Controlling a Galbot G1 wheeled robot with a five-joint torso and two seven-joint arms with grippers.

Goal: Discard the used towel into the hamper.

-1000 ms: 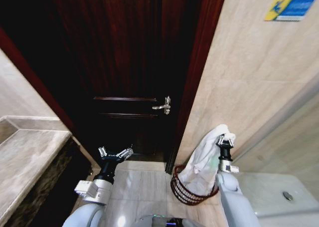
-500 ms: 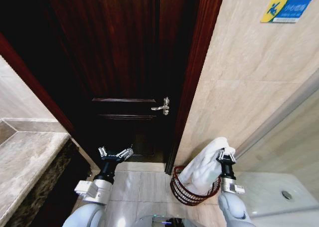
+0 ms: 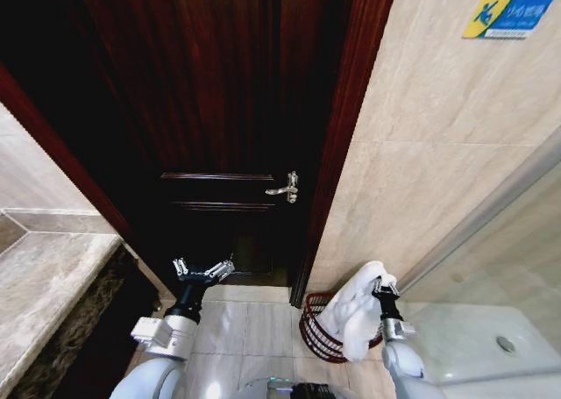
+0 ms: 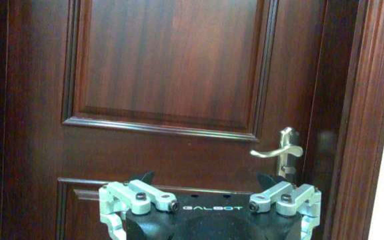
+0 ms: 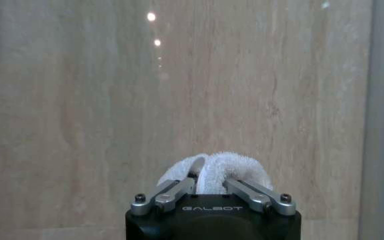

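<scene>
Item, towel (image 3: 355,309): white, bunched, long axis near vertical; top fold pinched in my right gripper (image 3: 382,287), lower folds hanging down inside the hamper (image 3: 317,329). My right wrist view shows the fingers (image 5: 173,192) drawn in tight on the fold (image 5: 215,170). Item, hamper: dark-red wire basket, upright on the floor tiles at the foot of the beige wall, just beside the door frame. Item, my left gripper (image 3: 202,270): fingers spread wide, nothing held, facing the dark wooden door (image 4: 172,65) near its handle (image 4: 282,150).
</scene>
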